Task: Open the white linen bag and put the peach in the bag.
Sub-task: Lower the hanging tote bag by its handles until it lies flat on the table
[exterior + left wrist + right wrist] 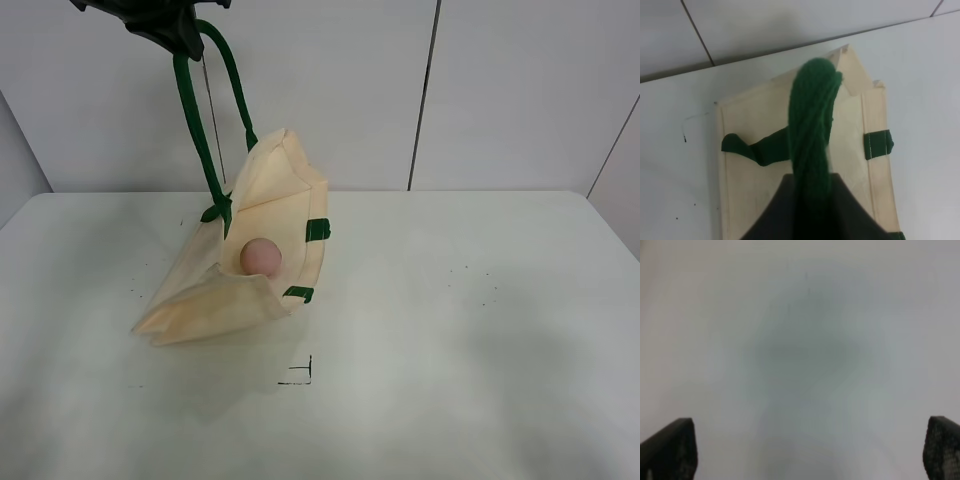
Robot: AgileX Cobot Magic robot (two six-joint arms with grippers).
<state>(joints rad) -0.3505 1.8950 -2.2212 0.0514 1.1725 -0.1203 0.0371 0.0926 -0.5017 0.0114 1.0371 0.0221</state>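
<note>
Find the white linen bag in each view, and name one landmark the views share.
Exterior high: white linen bag left of centre on the table, green handle raised.
Left wrist: fills the middle, behind the green handle.
Right wrist: not in it.
Shared landmark: green tab on the bag's edge, in exterior and left wrist views.

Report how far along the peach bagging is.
Done: the peach appears to sit inside the opened white linen bag. In hand: the left hand holds the green handle raised. Left: apparently only lowering and releasing it; the right hand is open and empty.
</note>
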